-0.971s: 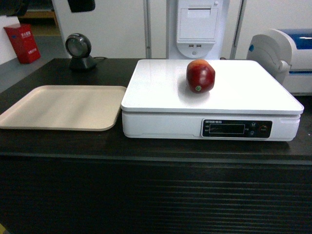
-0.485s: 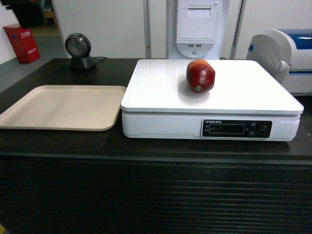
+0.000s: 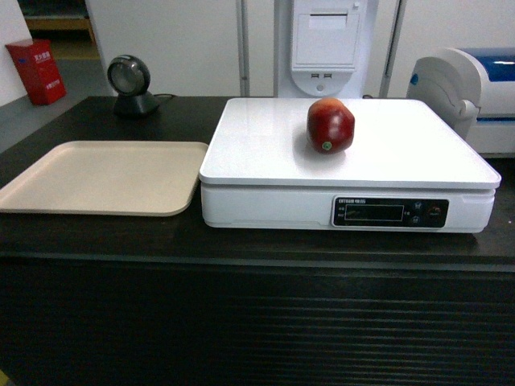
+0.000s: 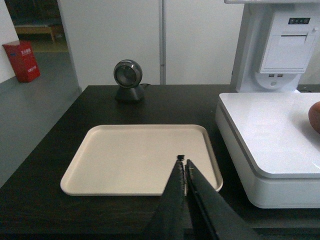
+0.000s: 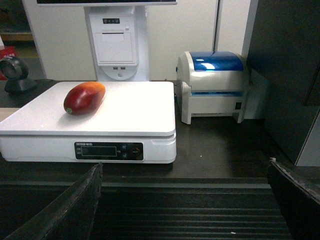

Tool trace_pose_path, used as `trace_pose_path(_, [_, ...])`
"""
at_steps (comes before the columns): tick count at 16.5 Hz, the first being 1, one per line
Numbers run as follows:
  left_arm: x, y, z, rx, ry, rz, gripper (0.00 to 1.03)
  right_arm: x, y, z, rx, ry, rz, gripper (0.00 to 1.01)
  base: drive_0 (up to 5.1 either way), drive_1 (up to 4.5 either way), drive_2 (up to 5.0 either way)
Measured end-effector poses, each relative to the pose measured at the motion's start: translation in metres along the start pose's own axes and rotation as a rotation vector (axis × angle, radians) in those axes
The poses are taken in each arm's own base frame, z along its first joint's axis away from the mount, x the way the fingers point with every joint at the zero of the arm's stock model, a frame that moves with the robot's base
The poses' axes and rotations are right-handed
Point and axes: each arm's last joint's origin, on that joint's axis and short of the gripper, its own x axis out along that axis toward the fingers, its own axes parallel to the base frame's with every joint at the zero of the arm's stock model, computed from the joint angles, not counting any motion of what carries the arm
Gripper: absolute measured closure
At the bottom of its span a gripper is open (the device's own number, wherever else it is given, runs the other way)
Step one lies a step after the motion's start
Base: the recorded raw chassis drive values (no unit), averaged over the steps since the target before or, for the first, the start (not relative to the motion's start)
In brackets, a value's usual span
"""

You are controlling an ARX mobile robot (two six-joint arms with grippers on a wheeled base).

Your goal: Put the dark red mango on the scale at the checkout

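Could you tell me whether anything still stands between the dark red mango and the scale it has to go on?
Nothing visible does. The dark red mango already lies on the white platform of the scale, with both grippers clear of it. The beige tray sits apart to the left.

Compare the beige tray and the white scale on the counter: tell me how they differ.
The beige tray is thin and low with a raised rim; the scale is a thick white box. The tray holds nothing; the scale carries the dark red mango. The scale has a black display strip on its front; the tray is plain. Both are flat, rectangular with rounded corners, and sit side by side on the checkout.
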Motion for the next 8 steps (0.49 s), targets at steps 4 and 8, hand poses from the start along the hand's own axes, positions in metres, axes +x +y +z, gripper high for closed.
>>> trace_pose_path(4, [-0.029,0.016,-0.011,0.003,-0.001,0.016,1.01,0.0,0.0,0.0,0.0,0.0,0.0,0.03,0.0,0.0,0.0])
trace_pose_path(8, [-0.051,0.015,-0.017,0.003,-0.003,0.001,1.01,0.0,0.0,0.0,0.0,0.0,0.0,0.03,0.0,0.0,0.0])
